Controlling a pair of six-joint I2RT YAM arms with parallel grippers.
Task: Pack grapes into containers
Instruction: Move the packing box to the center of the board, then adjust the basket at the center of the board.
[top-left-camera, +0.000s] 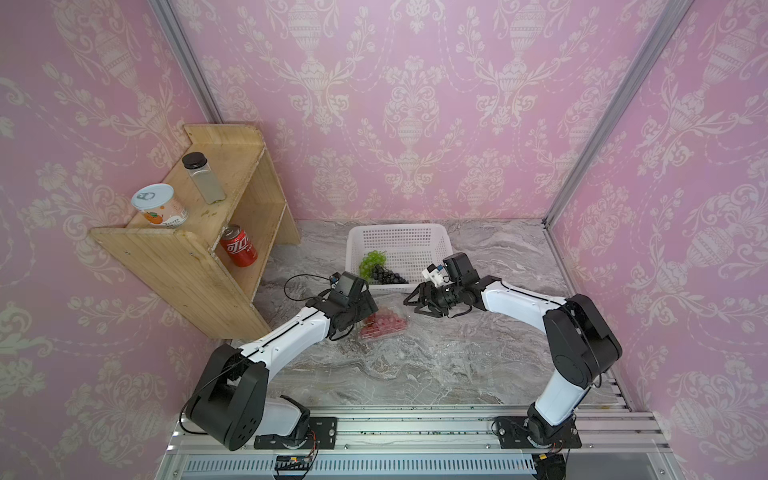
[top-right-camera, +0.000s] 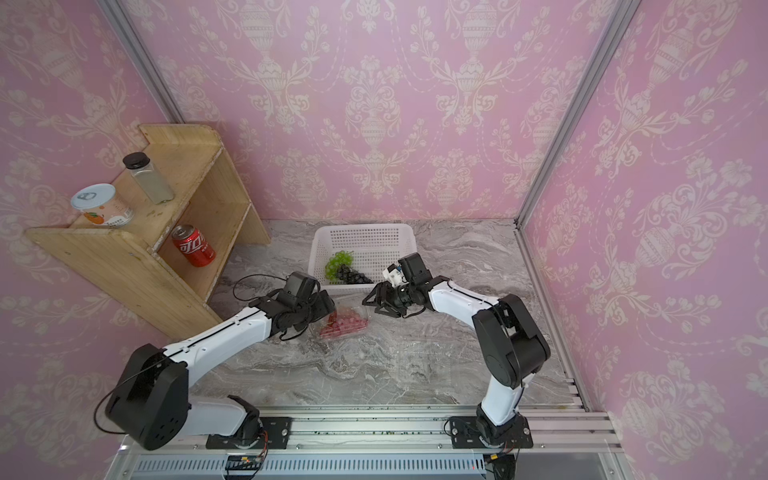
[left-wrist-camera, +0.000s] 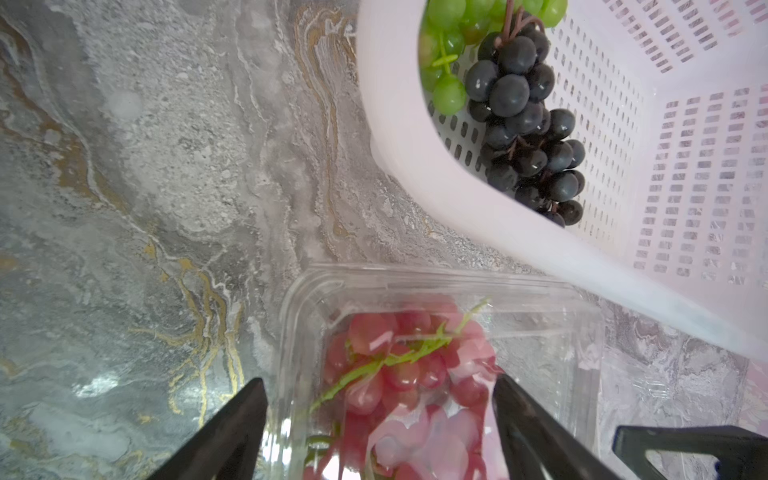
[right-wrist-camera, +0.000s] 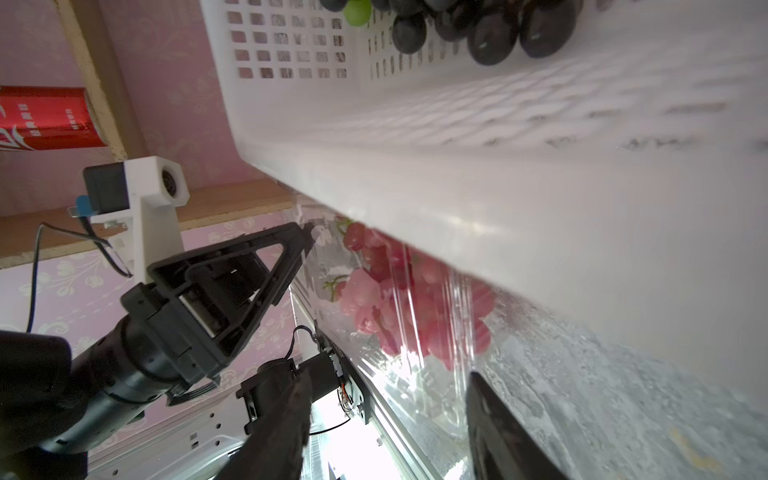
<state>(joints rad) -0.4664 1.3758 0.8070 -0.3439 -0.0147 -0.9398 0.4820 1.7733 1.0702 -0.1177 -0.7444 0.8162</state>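
Between the left gripper's (left-wrist-camera: 378, 378) wide empty jaws, glare blurs the container's (left-wrist-camera: 540, 332) red grapes (left-wrist-camera: 374, 332); right gripper (right-wrist-camera: 390, 372) gapes empty, basket (right-wrist-camera: 457, 187) alongside.

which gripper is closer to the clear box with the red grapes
Left. The left gripper hangs open directly over the clear box of red grapes; the right gripper sits just off its side.
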